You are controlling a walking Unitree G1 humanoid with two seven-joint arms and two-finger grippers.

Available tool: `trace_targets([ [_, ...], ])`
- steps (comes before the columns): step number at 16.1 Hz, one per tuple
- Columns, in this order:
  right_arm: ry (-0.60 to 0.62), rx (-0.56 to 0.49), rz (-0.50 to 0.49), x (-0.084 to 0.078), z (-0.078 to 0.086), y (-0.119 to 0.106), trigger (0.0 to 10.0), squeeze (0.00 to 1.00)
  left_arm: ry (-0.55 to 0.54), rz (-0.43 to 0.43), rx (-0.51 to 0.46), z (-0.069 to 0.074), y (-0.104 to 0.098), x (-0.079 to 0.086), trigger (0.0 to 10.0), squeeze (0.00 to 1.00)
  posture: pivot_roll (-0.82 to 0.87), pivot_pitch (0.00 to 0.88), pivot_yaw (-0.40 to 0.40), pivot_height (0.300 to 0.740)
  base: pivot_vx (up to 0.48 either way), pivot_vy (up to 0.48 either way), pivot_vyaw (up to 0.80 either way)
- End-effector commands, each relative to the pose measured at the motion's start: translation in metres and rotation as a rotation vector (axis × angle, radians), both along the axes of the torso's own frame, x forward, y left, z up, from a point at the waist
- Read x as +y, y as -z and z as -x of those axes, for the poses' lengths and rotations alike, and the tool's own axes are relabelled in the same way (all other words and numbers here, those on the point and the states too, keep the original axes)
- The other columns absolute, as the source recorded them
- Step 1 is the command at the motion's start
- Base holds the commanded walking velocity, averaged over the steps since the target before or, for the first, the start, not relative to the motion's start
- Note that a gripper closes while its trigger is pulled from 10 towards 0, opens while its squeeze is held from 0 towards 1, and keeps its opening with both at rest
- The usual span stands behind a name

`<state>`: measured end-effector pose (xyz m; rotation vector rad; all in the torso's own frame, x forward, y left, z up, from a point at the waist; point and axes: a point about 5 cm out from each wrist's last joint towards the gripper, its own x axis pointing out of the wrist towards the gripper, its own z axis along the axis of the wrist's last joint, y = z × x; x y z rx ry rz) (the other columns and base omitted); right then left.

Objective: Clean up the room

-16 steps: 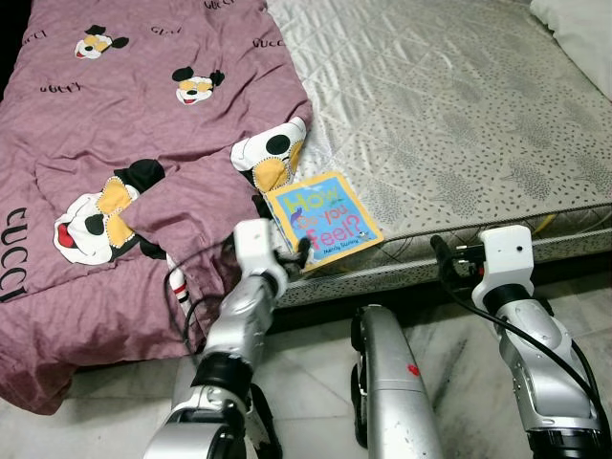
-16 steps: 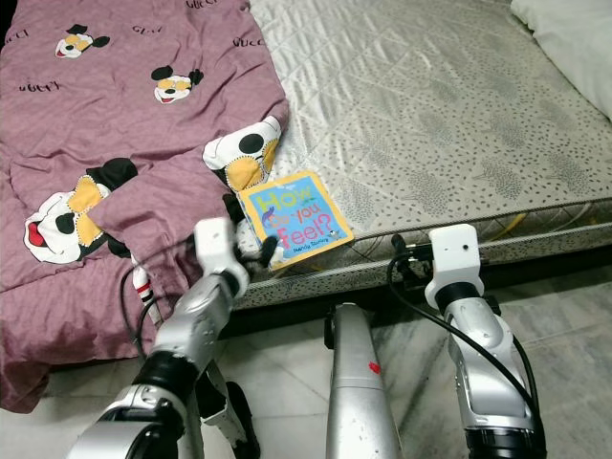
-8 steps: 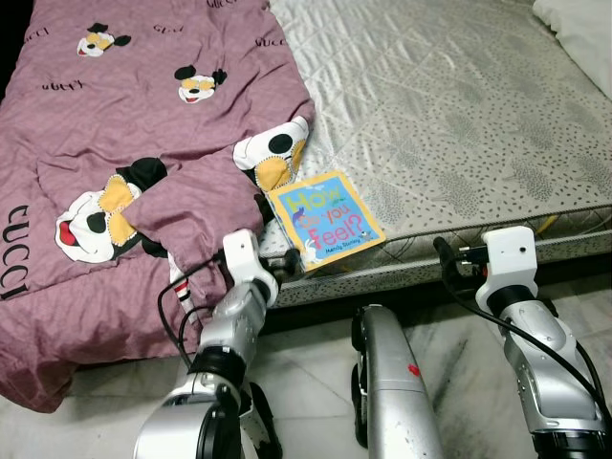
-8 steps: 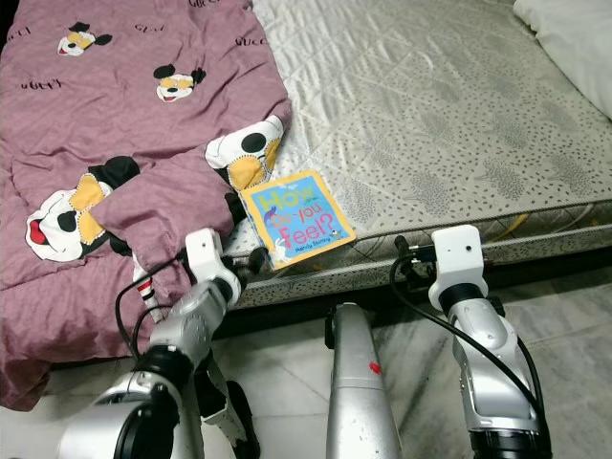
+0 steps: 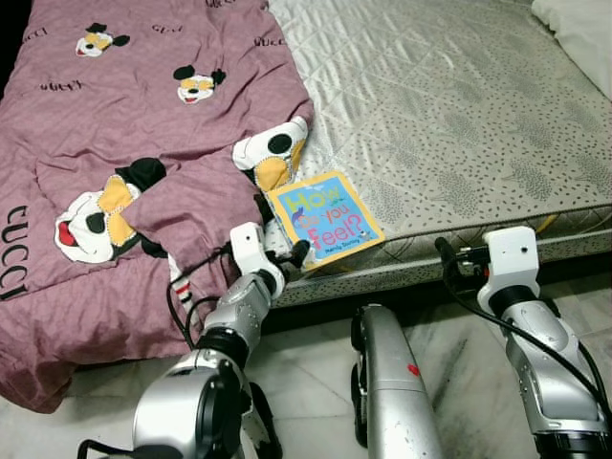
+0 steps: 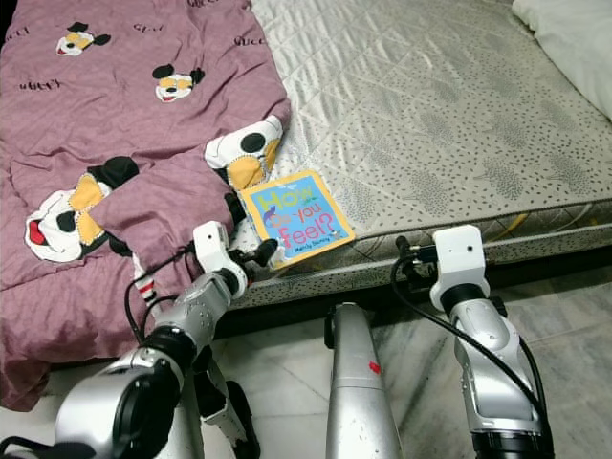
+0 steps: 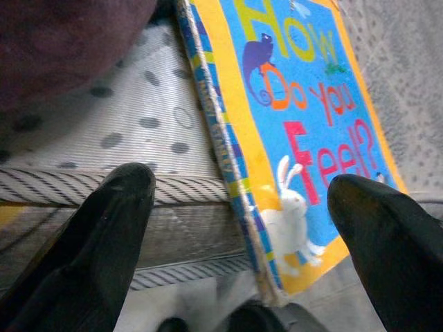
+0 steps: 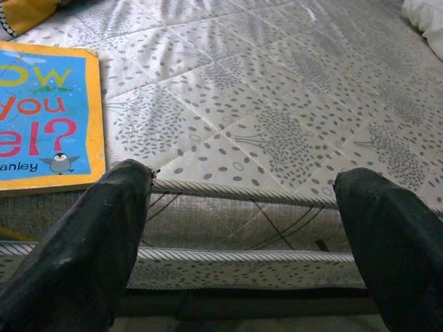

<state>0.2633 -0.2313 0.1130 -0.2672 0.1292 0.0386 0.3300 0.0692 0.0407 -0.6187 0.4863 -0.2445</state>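
**A:** Status of the clean-up, please.

**B:** We judge it to be at an early stage. The picture book (image 5: 324, 214) lies flat on the mattress (image 5: 459, 115) at its near edge, one corner just over the piping, beside the purple cartoon-print blanket (image 5: 124, 143). Nothing has been lifted. The blanket is rumpled and hangs over the bed side toward the floor, and a white pillow (image 5: 579, 24) sits at the far corner.

**A:** Tool state?

**B:** The left gripper (image 5: 292, 258) is at the book's near corner, level with the mattress edge. In the left wrist view its fingers (image 7: 111, 228) are spread wide, the book's lower corner lying between them, and no contact is visible. The right gripper (image 5: 449, 256) is held before the mattress side, well apart from the book; its fingers (image 8: 90, 235) are likewise spread wide and hold nothing.

**A:** Change against the earlier frames?

**B:** One second ago the left wrist stood higher, close against the book's corner. Half a second ago it had dropped back and down toward the blanket. Now we see it advanced again to the corner. The book has not shifted on the mattress. The right arm has kept its pose.

**A:** Remaining work?

**B:** Grasping the book, carrying it off, and then presumably straightening the blanket.
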Motion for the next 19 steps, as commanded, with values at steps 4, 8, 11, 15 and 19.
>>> trace_targets([
  [4,-0.002,-0.012,0.004,0.0,0.002,-0.005,10.0,0.0,0.062,0.113,0.06,0.003,0.002,-0.009,4.7,0.0,-0.3,0.164,0.03,0.559,0.0,0.0,0.0],
  [8,0.015,-0.019,0.008,-0.004,0.005,-0.008,10.0,0.0,0.077,0.167,0.053,-0.005,-0.008,-0.01,0.0,0.0,-0.32,0.165,0.035,0.559,0.0,0.0,0.0],
  [11,0.017,-0.02,0.009,-0.004,0.005,-0.008,10.0,0.0,0.082,0.178,0.018,-0.01,-0.015,-0.009,0.0,0.0,-0.31,0.163,0.033,0.559,0.0,0.0,0.0],
  [15,0.008,-0.018,0.007,-0.001,0.003,-0.007,10.0,0.0,0.067,0.185,0.008,-0.01,-0.014,-0.003,0.0,0.0,-0.3,0.16,0.028,0.559,0.0,0.0,0.0],
  [19,0.007,-0.02,0.007,-0.002,0.002,-0.007,10.0,0.0,0.051,0.189,0.016,-0.01,-0.012,0.001,0.0,0.0,-0.3,0.155,0.031,0.559,0.0,0.0,0.0],
])
